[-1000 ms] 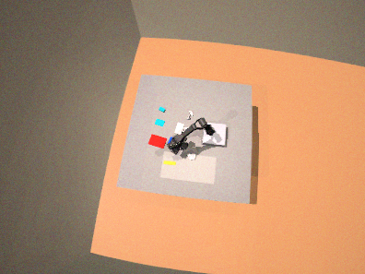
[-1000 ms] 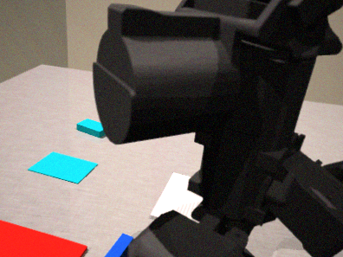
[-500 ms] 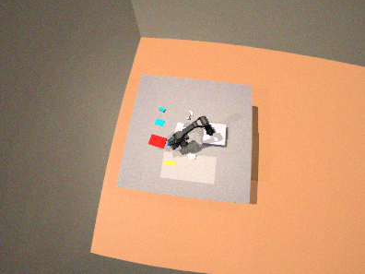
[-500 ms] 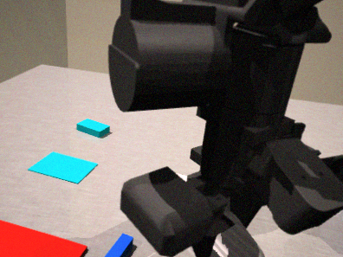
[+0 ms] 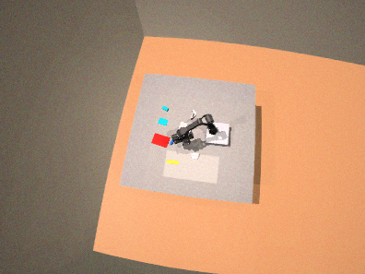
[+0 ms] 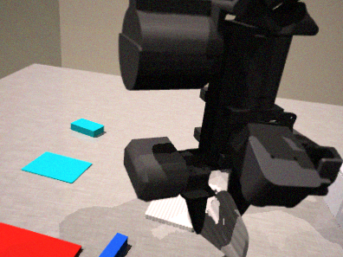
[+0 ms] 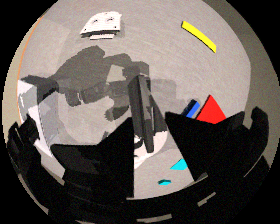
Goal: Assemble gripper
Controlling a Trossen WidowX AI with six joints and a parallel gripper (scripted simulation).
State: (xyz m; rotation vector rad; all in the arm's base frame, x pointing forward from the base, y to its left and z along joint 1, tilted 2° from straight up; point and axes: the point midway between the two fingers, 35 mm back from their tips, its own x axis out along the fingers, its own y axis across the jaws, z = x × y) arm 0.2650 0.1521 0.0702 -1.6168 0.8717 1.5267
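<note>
My gripper (image 6: pixel 218 215) (image 7: pixel 149 118) is shut on a jaw, a long curved piece that looks dark grey in shadow with white patches. It is held above the table, tip down. Its teeth cannot be made out. The other jaw (image 5: pixel 194 114) lies apart on the table, beyond the arm. A thick white block with two small dark marks, which looks like the gripper base (image 5: pixel 194 156) (image 7: pixel 102 22), stands away from my fingers. A flat white ribbed piece, which looks like the housing plate (image 5: pixel 183 125) (image 6: pixel 169 211), lies behind the fingers in the exterior view, partly hidden by them.
A red sheet (image 5: pixel 160 140) (image 6: pixel 35 243) (image 7: pixel 211 111) and a blue bar (image 5: pixel 171 142) (image 6: pixel 114 245) lie near the hand. A cyan sheet (image 5: pixel 162 121) (image 6: pixel 56 168), a cyan block (image 5: pixel 165 108) (image 6: pixel 87 126) and a yellow bar (image 5: pixel 172 161) (image 7: pixel 200 36) lie farther off. A white platform (image 5: pixel 223 140) is under the arm's base.
</note>
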